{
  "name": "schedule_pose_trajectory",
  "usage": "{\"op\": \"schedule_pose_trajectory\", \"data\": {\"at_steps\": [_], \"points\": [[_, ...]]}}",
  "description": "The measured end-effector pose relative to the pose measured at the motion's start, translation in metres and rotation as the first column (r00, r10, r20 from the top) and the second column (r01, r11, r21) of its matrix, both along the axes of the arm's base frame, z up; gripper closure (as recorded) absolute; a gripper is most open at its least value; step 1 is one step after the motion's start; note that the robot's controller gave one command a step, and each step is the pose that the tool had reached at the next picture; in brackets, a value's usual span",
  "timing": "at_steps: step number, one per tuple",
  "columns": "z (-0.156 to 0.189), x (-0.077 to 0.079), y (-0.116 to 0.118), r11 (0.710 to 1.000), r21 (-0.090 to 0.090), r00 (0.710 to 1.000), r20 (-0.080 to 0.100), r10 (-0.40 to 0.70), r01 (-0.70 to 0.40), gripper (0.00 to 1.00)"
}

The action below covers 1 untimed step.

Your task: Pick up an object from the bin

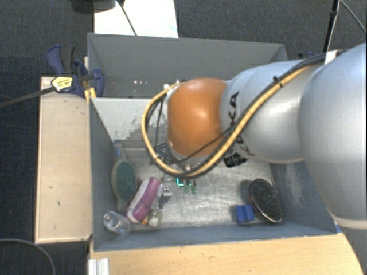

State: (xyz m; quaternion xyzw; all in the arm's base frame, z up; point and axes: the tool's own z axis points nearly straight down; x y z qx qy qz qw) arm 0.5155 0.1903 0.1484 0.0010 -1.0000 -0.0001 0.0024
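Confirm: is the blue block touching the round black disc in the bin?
Touching. The camera view shows the blue block's right edge against the black disc's lower-left rim, with no bin floor visible between them.

Dark carpet floor [34, 39] lay all around; white paper sheet [155, 13] at top, black cable [26, 95] at left.

I see the bin [189, 62] as plain grey, its floor scuffed paler. At frame centre the wrist cover [192, 122] is glossy orange. The arm [298, 113] is silver-grey, with a yellow cable [252, 110] along it. Lower left: a dull green oval brush [124, 178], a pink-and-white tube [143, 199], a clear glass piece [114, 222]. Lower right: a blue block [244, 213] and a black, mesh-patterned disc [265, 199].
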Motion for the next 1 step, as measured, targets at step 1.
{"op": "schedule_pose_trajectory", "data": {"at_steps": [1], "points": [[-0.0587, -0.0020, 0.0340, 0.972, -0.003, 0.972, -0.002, -0.236, 0.236, 0.00]]}}
